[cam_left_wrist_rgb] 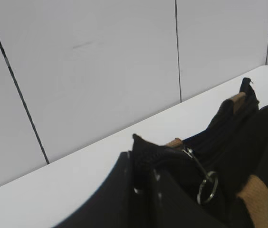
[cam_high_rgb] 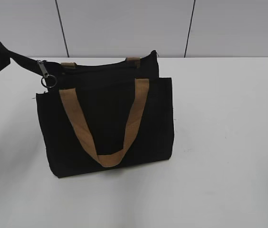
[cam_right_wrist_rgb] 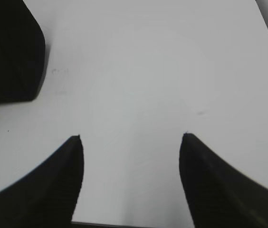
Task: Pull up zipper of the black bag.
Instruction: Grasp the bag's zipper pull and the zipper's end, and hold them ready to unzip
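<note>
1. The black bag (cam_high_rgb: 108, 126) stands upright on the white table, left of centre in the exterior view. It is boxy, with a flat front pocket panel. One tan loop handle hangs down its front.
2. The zipper (cam_high_rgb: 43, 71) sits at the bag's top edge, at about 10 o'clock from the bag's middle. Its silvery pull tab hangs down, ending in a small ring (cam_left_wrist_rgb: 206, 186).

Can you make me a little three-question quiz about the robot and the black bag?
1. True or false: the right gripper is holding the black bag.
2. Which end of the bag is the zipper at in the exterior view: A left, B middle, C right?
3. What colour is the handle lying across the front of the bag?

Key: 1 false, it is open over the bare table. 2 A. 3 Tan.
</note>
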Robot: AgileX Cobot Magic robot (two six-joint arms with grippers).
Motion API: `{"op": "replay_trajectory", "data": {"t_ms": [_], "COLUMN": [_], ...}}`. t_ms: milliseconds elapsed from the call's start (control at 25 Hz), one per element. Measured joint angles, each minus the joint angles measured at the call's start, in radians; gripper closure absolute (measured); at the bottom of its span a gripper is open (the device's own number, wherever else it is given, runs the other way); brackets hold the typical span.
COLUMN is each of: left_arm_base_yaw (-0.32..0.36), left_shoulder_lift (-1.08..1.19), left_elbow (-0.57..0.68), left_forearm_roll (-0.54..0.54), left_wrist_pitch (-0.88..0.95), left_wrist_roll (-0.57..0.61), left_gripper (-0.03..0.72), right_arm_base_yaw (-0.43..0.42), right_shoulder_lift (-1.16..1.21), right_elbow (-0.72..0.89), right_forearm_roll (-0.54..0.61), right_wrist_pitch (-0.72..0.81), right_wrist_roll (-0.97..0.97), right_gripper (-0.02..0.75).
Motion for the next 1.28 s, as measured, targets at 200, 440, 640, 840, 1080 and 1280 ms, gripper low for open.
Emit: {"op": "replay_trajectory", "data": {"t_ms": [200,440,640,840,1080,1280], "left_arm_base_yaw": [0.000,0.000,0.000,0.000,0.000,0.000], "left_shoulder_lift": [0.000,0.000,0.000,0.000,0.000,0.000], "left_elbow": [0.000,0.000,0.000,0.000,0.000,0.000], "left_forearm_roll": [-0.024,-0.027,-0.027,-0.027,-0.027,-0.027], "left_wrist_pitch": [-0.008,-0.008,-0.008,-0.018,-0.038,-0.038], "left_wrist_roll": [0.000,0.000,0.000,0.000,0.000,0.000], "left_gripper": [0.659,0.659,0.659,0.659,0.659,0.659], "right_arm_base_yaw": [0.000,0.000,0.000,0.001,0.218,0.521], "right_shoulder_lift": [0.117,0.351,0.484,0.698,1.034,1.295], "right_elbow": [-0.069,-0.112,-0.113,-0.115,-0.182,-0.341], "right_forearm_roll": [0.121,0.472,0.682,0.891,1.106,1.133], "right_wrist_pitch": [-0.021,-0.114,-0.155,-0.220,-0.355,-0.571], "right_wrist_roll": [-0.177,-0.428,-0.652,-0.823,-1.122,-1.203], "right_gripper": [0.247,0.247,0.247,0.247,0.247,0.247]}}
